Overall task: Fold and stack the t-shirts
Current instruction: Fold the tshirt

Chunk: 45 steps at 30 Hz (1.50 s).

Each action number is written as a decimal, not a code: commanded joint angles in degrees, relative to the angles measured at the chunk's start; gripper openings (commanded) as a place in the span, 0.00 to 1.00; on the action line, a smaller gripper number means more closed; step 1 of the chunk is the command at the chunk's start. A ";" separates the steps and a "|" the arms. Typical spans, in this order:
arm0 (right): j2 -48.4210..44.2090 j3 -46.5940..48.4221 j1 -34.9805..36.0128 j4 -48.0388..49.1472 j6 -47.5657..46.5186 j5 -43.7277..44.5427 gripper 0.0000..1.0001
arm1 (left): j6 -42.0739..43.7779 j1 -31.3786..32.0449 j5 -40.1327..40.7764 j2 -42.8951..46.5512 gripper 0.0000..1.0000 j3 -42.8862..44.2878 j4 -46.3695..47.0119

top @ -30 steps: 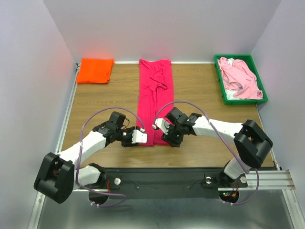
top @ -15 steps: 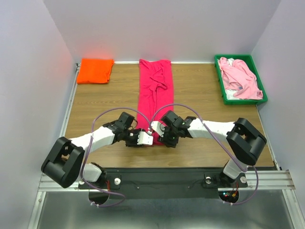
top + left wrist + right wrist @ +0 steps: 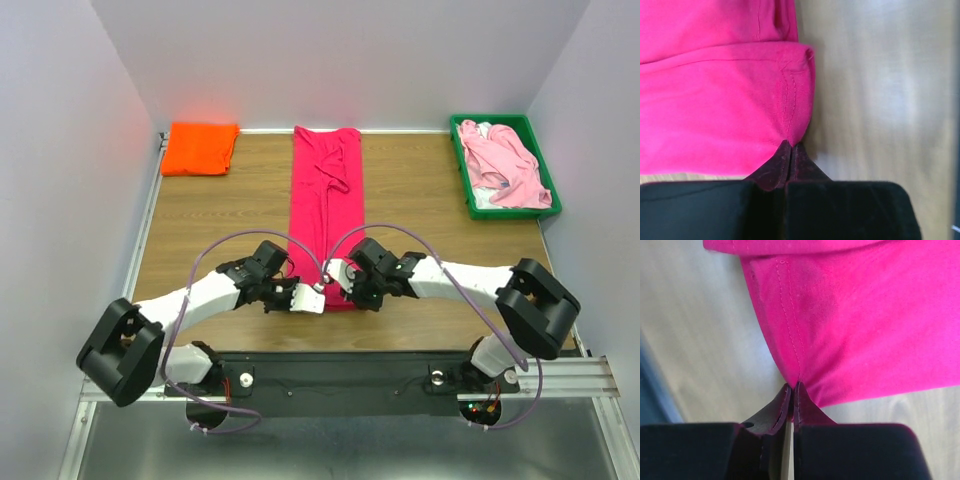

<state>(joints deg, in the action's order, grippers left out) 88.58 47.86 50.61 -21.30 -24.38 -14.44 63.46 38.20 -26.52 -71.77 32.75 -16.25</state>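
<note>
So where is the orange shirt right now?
In the top view, the orange t-shirt lies folded at the far left corner of the table, left of the long crimson t-shirt.

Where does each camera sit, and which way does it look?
Top external: above and behind, looking down at the table; left arm and right arm show.
Left wrist: on that wrist, looking along the shut left gripper at the crimson t-shirt's corner.
Right wrist: likewise, the shut right gripper at the shirt's other corner.
Shared: all three show the crimson t-shirt.
</note>
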 commanded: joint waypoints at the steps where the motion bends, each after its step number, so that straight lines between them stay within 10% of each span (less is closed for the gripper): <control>1: -7.00 -0.05 0.28 -7.87 1.44 -6.21 0.01 | -1.41 0.48 -5.29 5.93 0.00 3.28 -10.37; 27: 4.23 25.44 -17.12 -14.03 -12.61 -2.79 0.01 | 4.47 -9.62 -2.39 -2.85 0.00 20.42 -0.46; 45: 28.57 52.24 -25.38 -14.91 -20.44 -6.13 0.01 | 14.32 -18.86 -5.03 -32.99 0.00 49.41 -1.33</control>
<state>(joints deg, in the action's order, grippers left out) 114.45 95.33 26.15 -35.92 -42.68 -19.35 75.53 20.73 -29.93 -102.41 76.16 -16.10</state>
